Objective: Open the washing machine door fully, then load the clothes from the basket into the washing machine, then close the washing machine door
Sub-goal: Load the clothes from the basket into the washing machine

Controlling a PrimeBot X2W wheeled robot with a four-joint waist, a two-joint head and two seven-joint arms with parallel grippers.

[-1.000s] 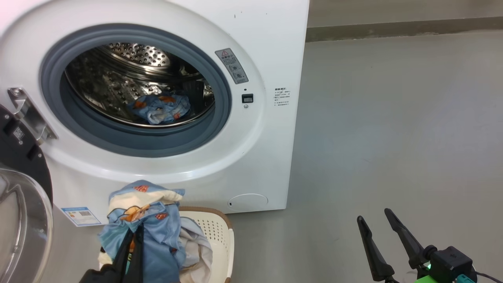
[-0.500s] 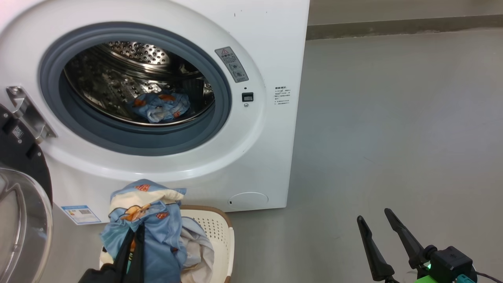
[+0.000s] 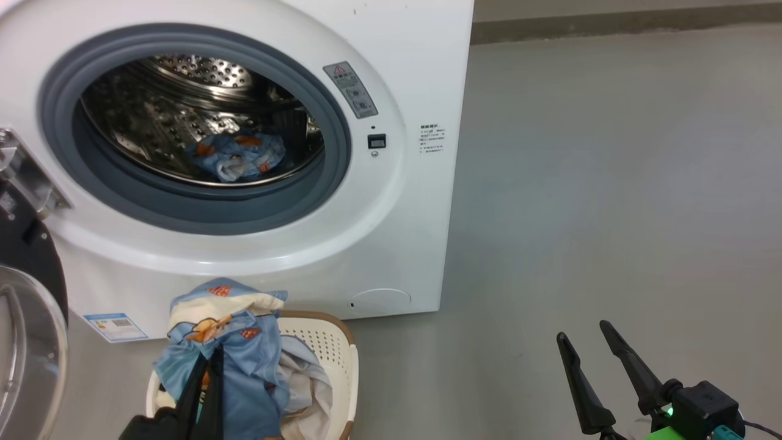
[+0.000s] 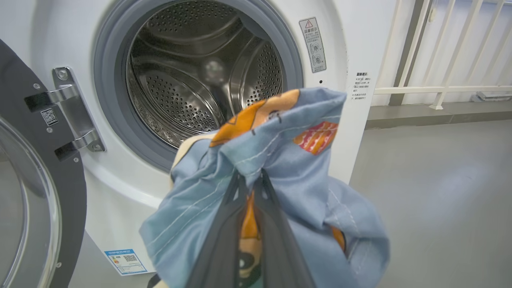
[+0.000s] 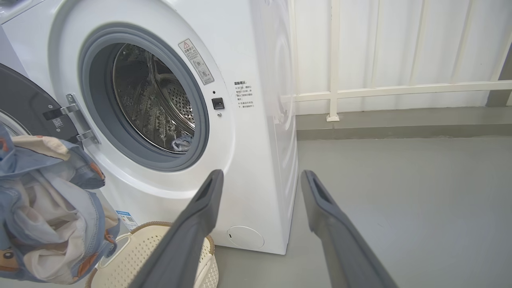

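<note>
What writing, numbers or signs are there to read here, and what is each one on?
Grey sticker beside the washing machine opening: a red warning triangle; the lines under it are too small to read.
Print block on the front panel: too small to read.
Blue sticker low on the front: a square code; text too small to read.
White label on the washing machine door: a square code, no readable words.

Jaws apart; washing machine (image 5: 256,60) ahead

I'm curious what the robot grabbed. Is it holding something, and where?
The left pincer is shut on a bunched fold of the clothes, above the basket. The right pincer is open, empty.
</note>
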